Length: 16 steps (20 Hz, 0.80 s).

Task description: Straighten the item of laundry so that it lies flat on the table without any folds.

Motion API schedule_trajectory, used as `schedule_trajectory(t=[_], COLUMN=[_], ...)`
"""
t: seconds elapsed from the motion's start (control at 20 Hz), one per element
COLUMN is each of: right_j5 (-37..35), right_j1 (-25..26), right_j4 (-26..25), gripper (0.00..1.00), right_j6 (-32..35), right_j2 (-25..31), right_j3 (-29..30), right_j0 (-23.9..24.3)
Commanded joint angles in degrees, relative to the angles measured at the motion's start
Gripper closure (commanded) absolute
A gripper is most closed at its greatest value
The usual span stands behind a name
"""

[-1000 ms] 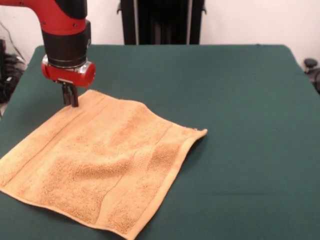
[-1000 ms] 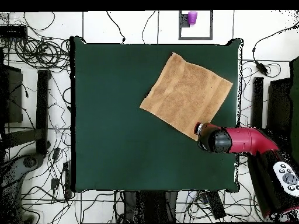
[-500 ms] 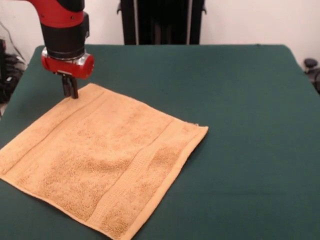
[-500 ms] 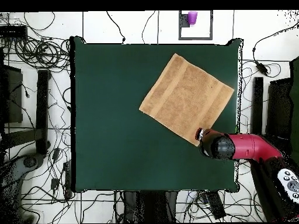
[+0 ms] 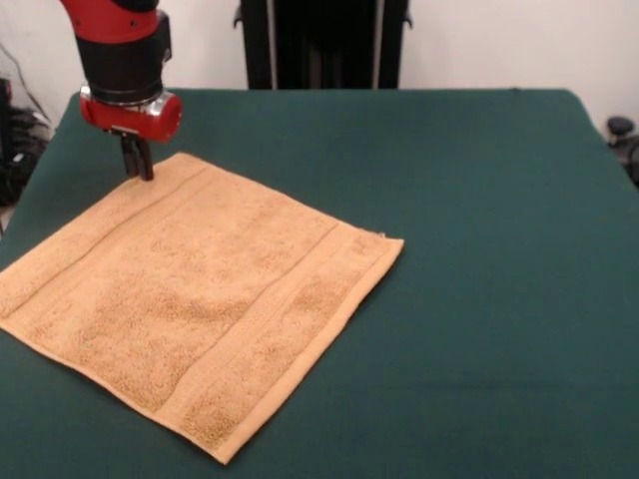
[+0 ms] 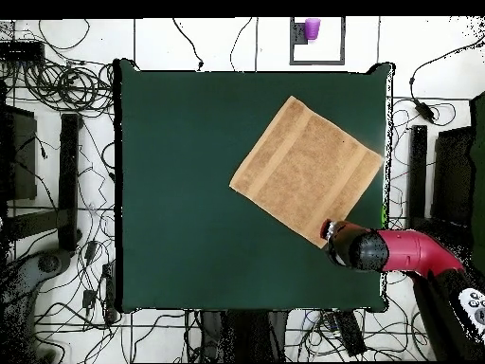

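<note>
The orange-tan towel (image 5: 195,299) lies spread nearly flat on the dark green table (image 5: 479,249), turned like a diamond, with paler woven bands near two edges. In the overhead view the towel (image 6: 308,169) sits in the table's (image 6: 189,190) upper right part. My gripper (image 5: 139,170) stands upright at the towel's far left corner, fingers together, pinching the cloth's edge close to the tabletop. In the overhead view the gripper (image 6: 329,230) is at the towel's lowest corner, under the red arm.
The towel's left corner reaches the table's left edge in the front view. A black stand (image 5: 324,45) rises behind the table. In the overhead view a purple cup (image 6: 311,28) and many cables (image 6: 57,85) lie on the floor around the table.
My gripper has moved back toward the table's far left with the towel's corner, dragging the towel along. The ripples in the cloth have flattened out.
</note>
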<state>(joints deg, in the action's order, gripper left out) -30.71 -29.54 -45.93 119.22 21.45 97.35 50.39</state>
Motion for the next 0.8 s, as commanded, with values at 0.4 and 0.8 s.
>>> schedule_trajectory(t=[0.4, 0.8], right_j5=[-3.70, -4.77], right_j1=[-0.27, 0.58], right_j4=[-4.33, -2.42], gripper=[1.00, 0.00], right_j6=[-14.98, -14.93], right_j2=[4.28, 5.30], right_j3=[5.66, 5.58], right_j0=[-4.05, -3.69])
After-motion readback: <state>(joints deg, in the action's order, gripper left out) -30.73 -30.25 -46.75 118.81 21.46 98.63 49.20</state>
